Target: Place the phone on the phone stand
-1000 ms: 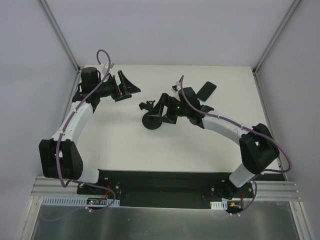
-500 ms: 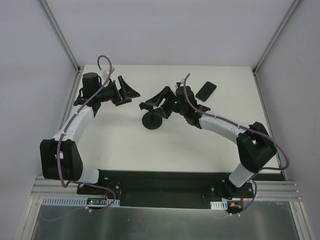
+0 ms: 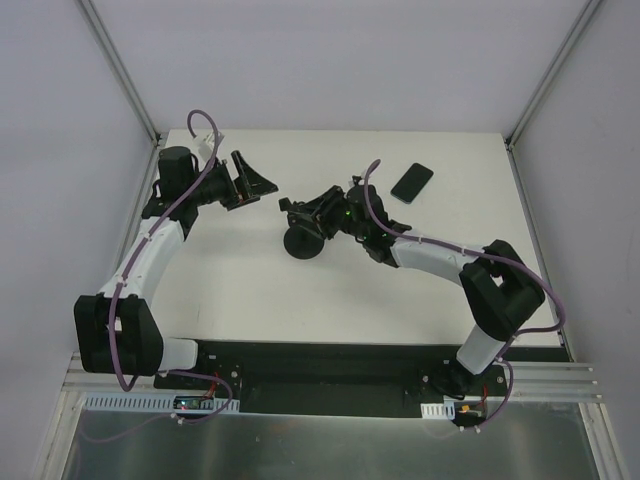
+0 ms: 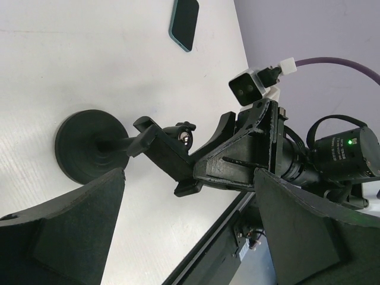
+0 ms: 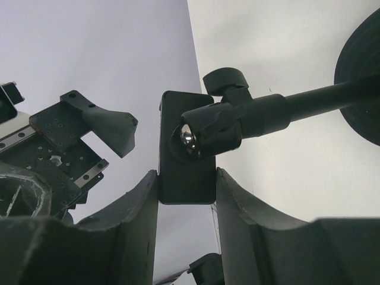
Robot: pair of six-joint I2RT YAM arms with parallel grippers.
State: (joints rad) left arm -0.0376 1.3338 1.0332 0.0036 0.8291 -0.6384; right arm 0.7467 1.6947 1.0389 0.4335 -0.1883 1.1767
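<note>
The phone [image 3: 412, 182] lies flat on the white surface [image 3: 250, 290] in the upper right of the overhead view. Its long axis runs on a diagonal from lower left to upper right, and nothing touches it. The phone stand [image 3: 303, 243] sits well apart from it, near the middle of the frame, with its disc base on the surface.

The right tool [image 3: 303, 212] is pinching the flat plate of the stand's head between its two fingers [image 5: 142, 208]; the right wrist view shows the plate pressed on both sides. The phone is therefore up and to the right of this tool, back along its own arm.

The left tool [image 3: 250, 180] hovers spread and empty in the upper left, facing the stand, which lies between it and the phone. The right arm is judged the nearer one to the phone, but it would have to let go of the stand first. The left would have to reach across the stand.
</note>
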